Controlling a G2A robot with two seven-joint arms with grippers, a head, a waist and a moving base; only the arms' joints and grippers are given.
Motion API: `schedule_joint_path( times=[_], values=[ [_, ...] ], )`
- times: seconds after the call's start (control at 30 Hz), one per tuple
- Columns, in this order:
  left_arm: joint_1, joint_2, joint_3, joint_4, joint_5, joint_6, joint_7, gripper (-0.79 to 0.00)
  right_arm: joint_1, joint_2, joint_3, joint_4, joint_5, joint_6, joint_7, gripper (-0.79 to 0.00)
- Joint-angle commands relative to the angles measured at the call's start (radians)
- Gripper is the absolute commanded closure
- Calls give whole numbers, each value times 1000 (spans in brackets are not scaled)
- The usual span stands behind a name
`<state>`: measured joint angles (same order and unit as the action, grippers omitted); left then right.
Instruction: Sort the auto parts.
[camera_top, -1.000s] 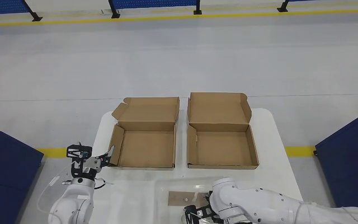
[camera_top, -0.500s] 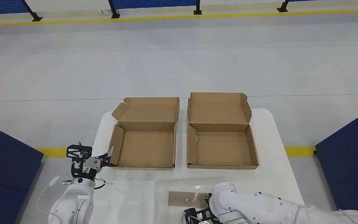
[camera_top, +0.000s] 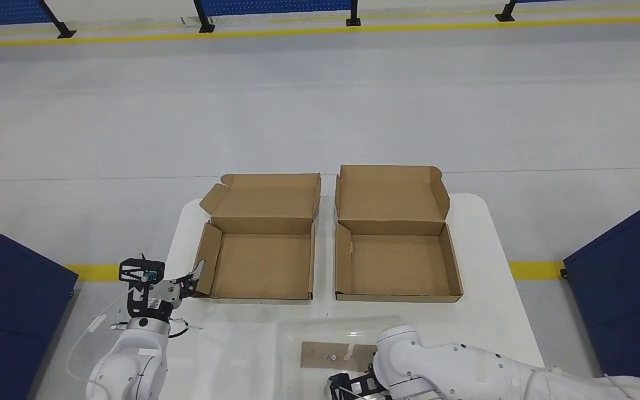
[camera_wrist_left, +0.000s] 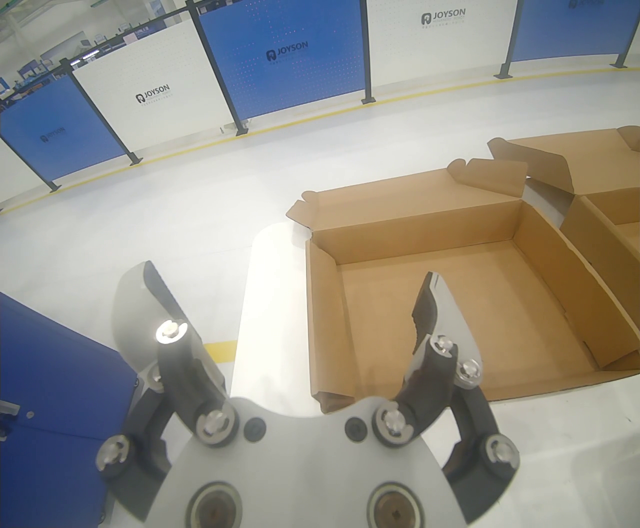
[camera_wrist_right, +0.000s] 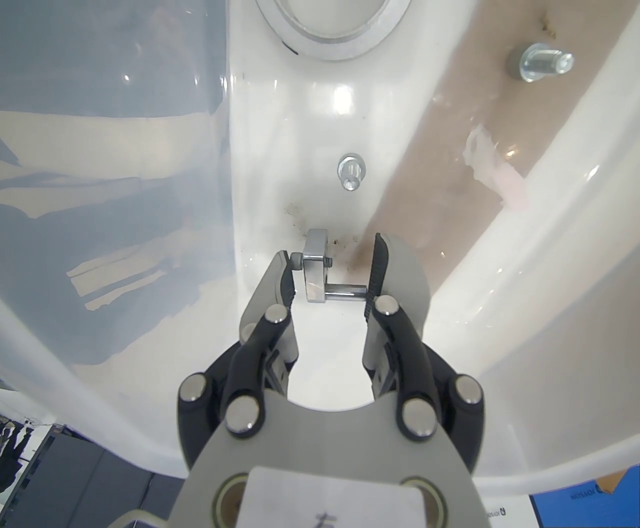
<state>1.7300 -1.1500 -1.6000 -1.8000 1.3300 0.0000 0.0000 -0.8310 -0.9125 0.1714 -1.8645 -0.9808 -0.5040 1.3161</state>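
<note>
I am looking down at the white bench (camera_top: 480, 230). Two brown boxes are sitting on it side by side with their lids open, the left box (camera_top: 262, 268) and the right box (camera_top: 395, 262).

The left gripper (camera_wrist_left: 291, 277) is hanging over the left side of the bench, just beside the near left corner of the left box. Its fingers (camera_wrist_left: 434, 310) are standing wide apart and are holding nothing.

The right gripper (camera_wrist_right: 327, 270) is reaching down into a clear bin (camera_wrist_right: 125, 300) at the near edge of the bench. Its fingers (camera_wrist_right: 280, 285) are squeezing a small silver metal part (camera_wrist_right: 315, 270), a little block with a short rod sticking out. One finger is pressing on the block's end and the other is pressing on the tip of the rod. The part is lying low in the bin.

Two silver bolts are also lying in the bin, one bolt (camera_wrist_right: 351, 172) just past the held part and another bolt (camera_wrist_right: 540, 62) farther off.
</note>
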Motion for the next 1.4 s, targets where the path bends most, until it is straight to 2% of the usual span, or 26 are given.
schedule_joint_path(
  times=[0.0, 0.2, 0.53, 0.7, 0.83, 0.87, 0.9, 1.37],
  values=[
    [0, 0, 0, 0, 0, 0, 0, -785, 1, -1, -1, 2, -1, -1, -1, -289],
    [0, 0, 0, 0, 0, 0, 0, -785, 1, -5, -1, 14, 3, -6, -6, -283],
    [0, 0, 0, 0, 0, 0, 0, -785, 0, -13, -1, 19, -11, 2, 2, -320],
    [0, 0, 0, 0, 0, 0, 0, -785, -5, -19, -1, 24, -22, 3, 3, -305],
    [0, 0, 0, 0, 0, 0, 0, -785, -7, -25, -1, 31, -26, 6, 6, -231],
    [0, 0, 0, 0, 0, 0, 0, -785, -8, -26, -1, 34, -26, 7, 7, -135],
    [0, 0, 0, 0, 0, 0, 0, -785, -8, -27, -1, 35, -26, 9, 9, 0],
    [0, 0, 0, 0, 0, 0, 0, -785, -2, -26, 10, 22, -9, 5, 4, 0]
  ],
)
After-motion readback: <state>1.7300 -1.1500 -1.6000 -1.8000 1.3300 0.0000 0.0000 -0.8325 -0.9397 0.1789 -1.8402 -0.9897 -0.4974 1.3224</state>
